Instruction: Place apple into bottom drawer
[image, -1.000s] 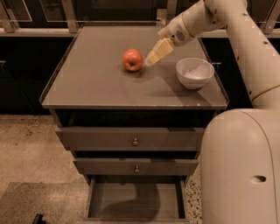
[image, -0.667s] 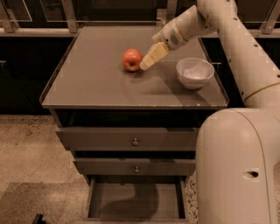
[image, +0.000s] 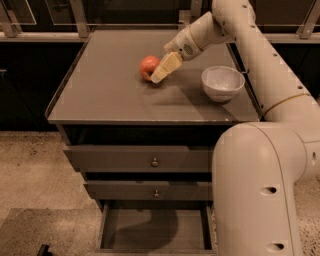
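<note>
The apple (image: 148, 66), small, round and red-orange, sits on the grey cabinet top (image: 110, 95) near the middle back. My gripper (image: 159, 75) reaches in from the right and its pale fingers (image: 167, 67) lie against the apple's right side. The bottom drawer (image: 155, 231) is pulled open below the two upper drawers; its flat grey floor shows with nothing on it but the arm's shadow.
A white bowl (image: 222, 83) stands on the cabinet top to the right of the apple. The two upper drawers (image: 150, 160) with small knobs are shut. My large white arm base (image: 260, 190) fills the lower right. A speckled floor (image: 35, 175) lies to the left.
My gripper has moved left, closing the gap to the apple; its fingers now lie against the apple's right side. The apple and bowl have not moved.
</note>
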